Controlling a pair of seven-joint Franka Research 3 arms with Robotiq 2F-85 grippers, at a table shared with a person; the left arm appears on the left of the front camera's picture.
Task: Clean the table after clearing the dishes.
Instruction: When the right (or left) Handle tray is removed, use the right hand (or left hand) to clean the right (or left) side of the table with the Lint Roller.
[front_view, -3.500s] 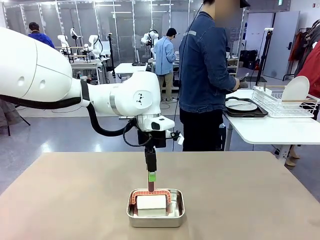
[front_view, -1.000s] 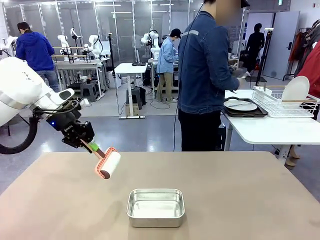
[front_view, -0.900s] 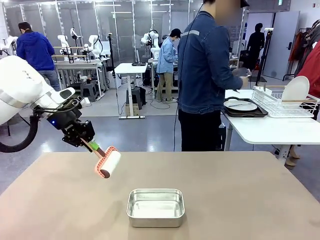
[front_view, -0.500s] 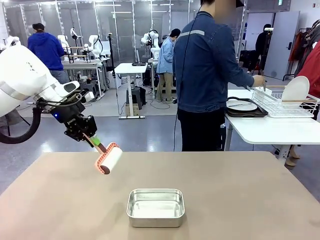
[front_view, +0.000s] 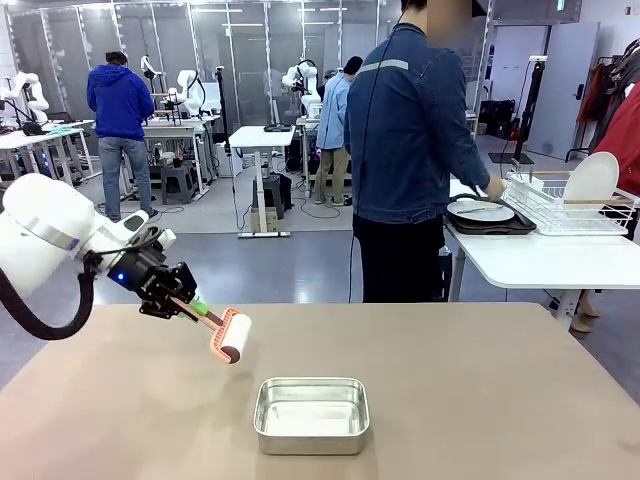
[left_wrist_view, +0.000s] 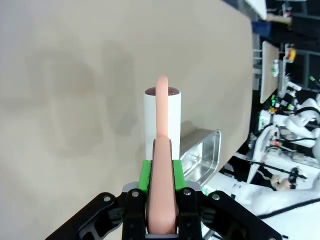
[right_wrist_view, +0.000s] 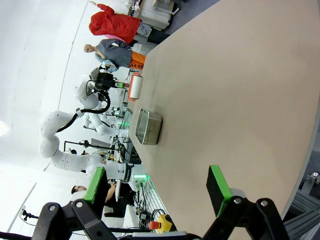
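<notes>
Left claw (front_view: 188, 302) has dipped lower, still pinching the roller (front_view: 233, 337) over the table (front_view: 480, 400); steel pan (front_view: 311, 413) just beyond it sits empty; right claw (right_wrist_view: 156, 184) spread wide; dishes (front_view: 481, 211) far off, right of the pinching claw

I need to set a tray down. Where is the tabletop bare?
Bare: the table right of the steel pan to its right edge, and beyond the pan. Crowded: left of the pan, where the left pincer holds the roller.

Left arm (front_view: 48, 238) comes in low, left claw (front_view: 190, 303) clamped tight and angled downward; right claw (right_wrist_view: 160, 186) gapes wide
</notes>
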